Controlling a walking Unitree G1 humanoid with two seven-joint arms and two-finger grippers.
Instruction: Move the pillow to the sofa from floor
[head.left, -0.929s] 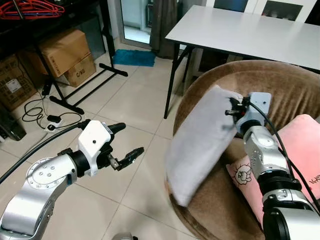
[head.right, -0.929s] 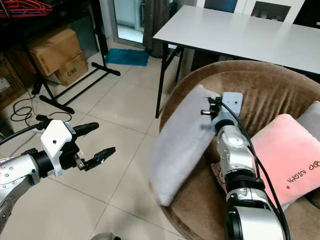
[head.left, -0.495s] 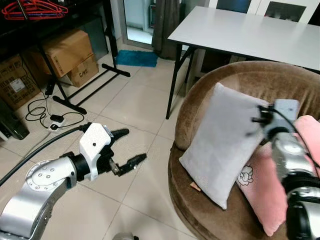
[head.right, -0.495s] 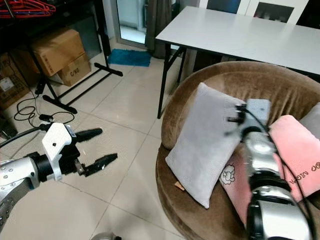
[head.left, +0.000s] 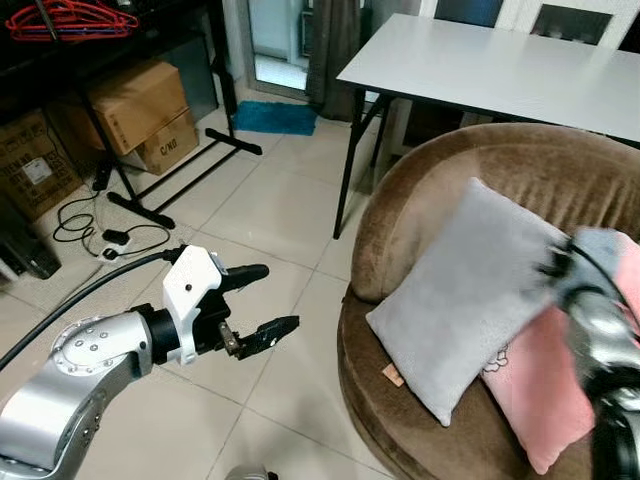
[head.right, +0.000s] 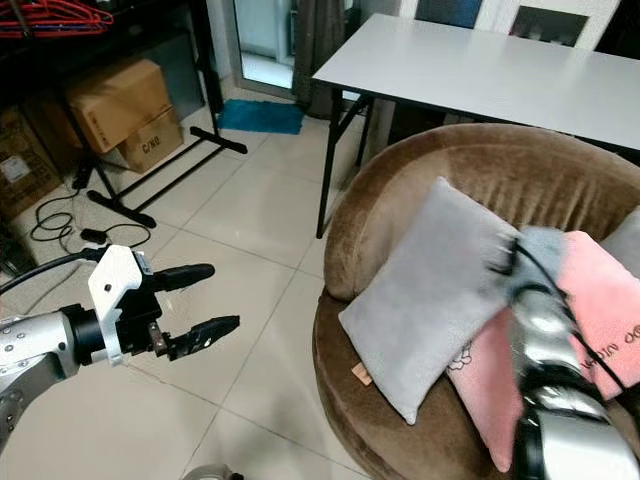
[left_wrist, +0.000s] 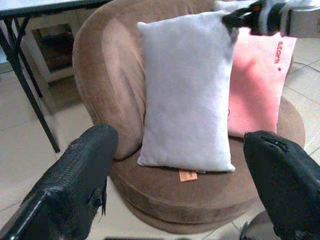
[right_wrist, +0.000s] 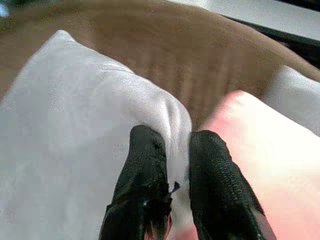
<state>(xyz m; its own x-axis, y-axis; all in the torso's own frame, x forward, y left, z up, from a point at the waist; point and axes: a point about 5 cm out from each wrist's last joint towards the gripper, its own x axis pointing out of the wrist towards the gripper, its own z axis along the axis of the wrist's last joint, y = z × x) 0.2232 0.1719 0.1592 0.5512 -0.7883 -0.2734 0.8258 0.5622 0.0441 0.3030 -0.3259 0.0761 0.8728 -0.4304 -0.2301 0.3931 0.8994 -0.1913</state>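
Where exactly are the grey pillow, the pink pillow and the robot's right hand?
grey pillow (head.right: 430, 290), right eye view, middle of its face.
pink pillow (left_wrist: 252, 85), left wrist view, middle of its front.
right hand (right_wrist: 175, 187), right wrist view, between its fingertips.

Head stereo pair: high, facing forward and down over tiled floor and brown sofa (head.left: 470, 170). Left wrist view: low, from well apart, facing the sofa front, sharing the grey pillow (left_wrist: 186, 90) with the head pair. Right wrist view: close on that pillow's corner
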